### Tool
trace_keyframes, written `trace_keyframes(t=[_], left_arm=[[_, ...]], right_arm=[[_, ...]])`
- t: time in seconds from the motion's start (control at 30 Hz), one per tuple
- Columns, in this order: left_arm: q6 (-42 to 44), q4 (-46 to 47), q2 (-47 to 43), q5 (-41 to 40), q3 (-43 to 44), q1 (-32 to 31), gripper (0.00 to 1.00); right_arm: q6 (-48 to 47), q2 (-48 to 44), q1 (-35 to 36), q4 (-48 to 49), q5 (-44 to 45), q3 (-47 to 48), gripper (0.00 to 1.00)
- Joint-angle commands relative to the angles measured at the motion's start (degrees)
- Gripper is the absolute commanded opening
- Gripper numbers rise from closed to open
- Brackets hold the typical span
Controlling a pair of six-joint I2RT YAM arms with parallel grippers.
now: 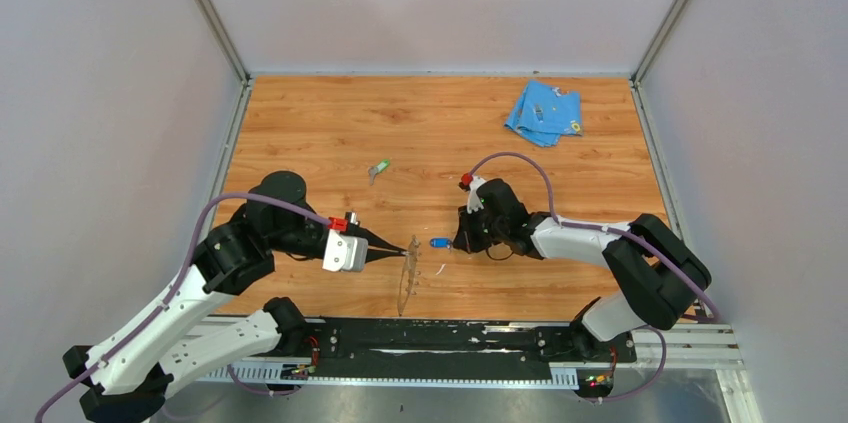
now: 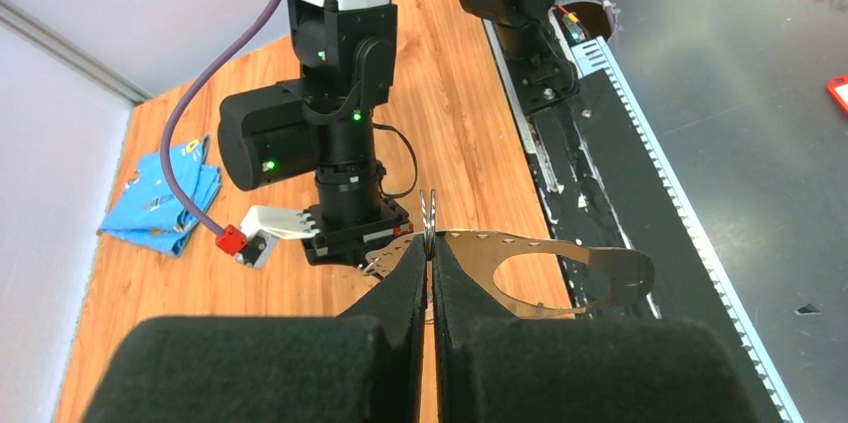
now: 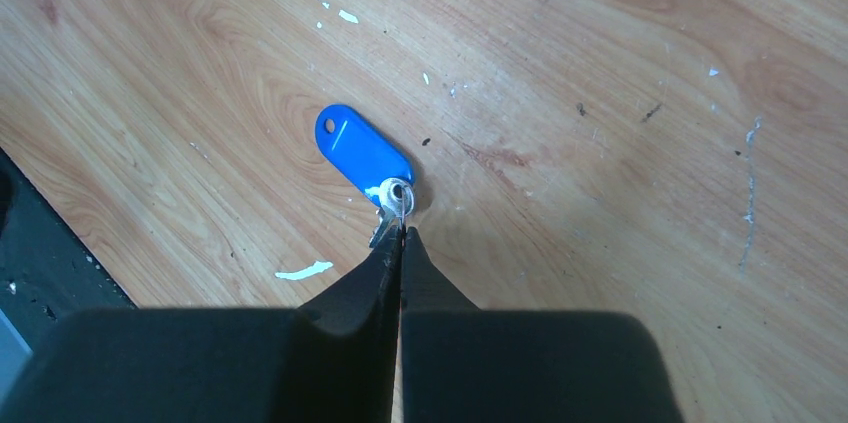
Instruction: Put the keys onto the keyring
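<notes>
**Top view.** The left gripper [image 1: 405, 249] is clamped on the far end of the keyring [image 1: 405, 283]. The keyring is seen edge-on as a thin line that runs from the fingertips toward the near edge of the table [image 1: 300, 123]. The right gripper [image 1: 458, 242] points at it from the right, with its tips at the blue key [image 1: 439, 242]. That key sits just right of the keyring, apart from it. The green key [image 1: 379, 170] lies alone on the wood farther back, well apart from both grippers and from the keyring. A cloth [image 1: 543, 111] lies crumpled near the far right corner.

**Left wrist view.** Both fingers [image 2: 395, 293] are pressed together on the rim of the band. The grey oval, punched with small holes along its upper edge, extends right of the tips, over the table edge and the black rail [image 2: 580, 173]. The right arm stands just beyond, and the cloth lies past it to the left.

**Right wrist view.** The fingers [image 3: 440, 283] are closed with no gap between them. The small ring of the blue key passes in between their tips. Its blue head lies just beyond the tips, low over the wood. I cannot tell whether the head touches the table.
</notes>
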Motion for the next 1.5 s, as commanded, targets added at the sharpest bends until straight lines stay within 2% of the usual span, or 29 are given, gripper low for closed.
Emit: trace_keyframes(t=[0.0, 0.13, 0.27, 0.47, 0.63, 0.77, 0.87, 0.93, 1.13, 1.47], left_arm=[[1.19, -0.52, -0.94, -0.22, 1.01, -0.35, 0.0], [1.0, -0.75, -1.26, -0.25, 0.72, -0.35, 0.0], [-0.5, -0.82, -1.51, 1.22, 0.24, -0.29, 0.0], [-4.28, 1.7, -1.74, 4.28, -0.53, -0.35, 0.0], [-8.64, 6.29, -0.85, 5.66, -0.24, -0.3, 0.0], [-10.71, 8.33, 0.1, 6.04, 0.56, -0.34, 0.0], [-12.28, 9.13, 0.38, 6.25, 1.02, -0.31, 0.0], [-13.08, 9.17, 0.46, 6.36, 1.63, -0.3, 0.0], [-12.22, 7.96, 0.63, 7.89, 1.33, -0.34, 0.0], [-13.13, 10.76, 1.39, 9.56, 0.95, -0.3, 0.0]], right_arm=[[0.84, -0.21, -0.84, 1.21, -0.77, -0.31, 0.0], [-2.48, -4.08, -0.79, 0.15, -0.15, -0.41, 0.0], [-11.3, -14.24, 0.63, -0.61, 1.54, -1.38, 0.0], [-29.66, -30.44, 7.05, -8.98, 4.03, 0.64, 0.0], [-41.42, -38.79, 16.44, -18.34, 10.2, 6.16, 0.0], [-47.58, -39.7, 22.86, -26.51, 13.78, 14.59, 0.0], [-48.83, -39.79, 23.46, -29.35, 9.29, 19.94, 0.0], [-52.57, -40.54, 23.61, -30.65, 2.9, 21.4, 0.0], [-59.4, -39.6, 23.9, -34.31, -2.07, 27.07, 0.0], [-72.42, -34.9, 28.54, -42.67, -3.43, 35.43, 0.0]])
